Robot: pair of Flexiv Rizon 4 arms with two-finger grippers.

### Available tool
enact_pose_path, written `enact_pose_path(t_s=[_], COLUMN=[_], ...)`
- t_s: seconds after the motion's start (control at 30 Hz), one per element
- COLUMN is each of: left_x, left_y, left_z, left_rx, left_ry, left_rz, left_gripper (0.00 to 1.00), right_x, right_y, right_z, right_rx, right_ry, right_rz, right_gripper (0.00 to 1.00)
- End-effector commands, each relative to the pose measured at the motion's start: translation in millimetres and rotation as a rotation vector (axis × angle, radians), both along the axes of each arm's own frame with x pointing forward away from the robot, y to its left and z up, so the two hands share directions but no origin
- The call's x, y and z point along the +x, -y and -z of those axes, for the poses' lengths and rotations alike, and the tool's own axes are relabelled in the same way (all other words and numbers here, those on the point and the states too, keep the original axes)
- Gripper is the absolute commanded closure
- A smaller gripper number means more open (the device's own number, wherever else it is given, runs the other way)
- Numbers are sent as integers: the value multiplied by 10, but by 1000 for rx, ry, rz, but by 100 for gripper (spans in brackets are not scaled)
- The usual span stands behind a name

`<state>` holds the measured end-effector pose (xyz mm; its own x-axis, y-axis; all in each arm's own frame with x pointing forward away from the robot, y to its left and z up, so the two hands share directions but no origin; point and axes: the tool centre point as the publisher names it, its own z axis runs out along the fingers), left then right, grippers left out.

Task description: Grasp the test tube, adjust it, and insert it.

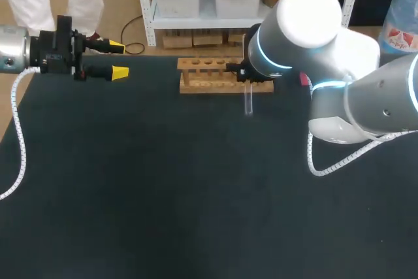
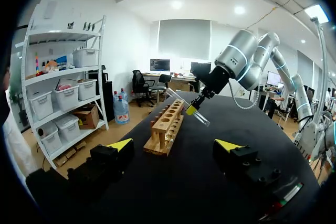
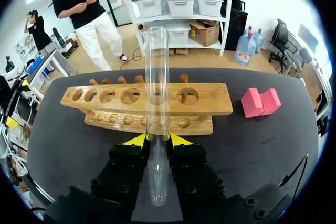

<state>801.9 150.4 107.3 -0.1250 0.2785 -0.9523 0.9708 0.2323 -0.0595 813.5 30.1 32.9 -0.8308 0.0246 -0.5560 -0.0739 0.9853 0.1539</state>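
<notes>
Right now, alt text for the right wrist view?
The right pincer is shut on a clear test tube, which runs out ahead of it toward a wooden rack with open holes. A pink block lies beside the rack on the black table.

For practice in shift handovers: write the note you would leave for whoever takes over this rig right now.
Right gripper: shut on the test tube, held off the table just before the wooden rack.
Left gripper: open, empty, at the table's left edge.
Done: grasp. To do: line the tube up with a rack hole and insert it.
</notes>
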Motion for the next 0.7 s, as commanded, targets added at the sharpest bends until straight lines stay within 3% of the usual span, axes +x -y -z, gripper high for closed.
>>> enact_pose_path(t_s=[0.03, 0.5, 0.7], left_x=[-3, -3, -3], left_y=[-5, -5, -5], left_z=[12, 12, 12], left_rx=[-3, -3, -3], left_ry=[4, 4, 4], left_rz=[0, 0, 0], left_gripper=[0, 0, 0], right_x=[0, -3, -60], right_y=[15, 23, 36], right_z=[13, 58, -27], right_rx=[3, 22, 25], right_ry=[-10, -40, -32], right_rz=[-5, -30, -22], right_gripper=[100, 100, 100])
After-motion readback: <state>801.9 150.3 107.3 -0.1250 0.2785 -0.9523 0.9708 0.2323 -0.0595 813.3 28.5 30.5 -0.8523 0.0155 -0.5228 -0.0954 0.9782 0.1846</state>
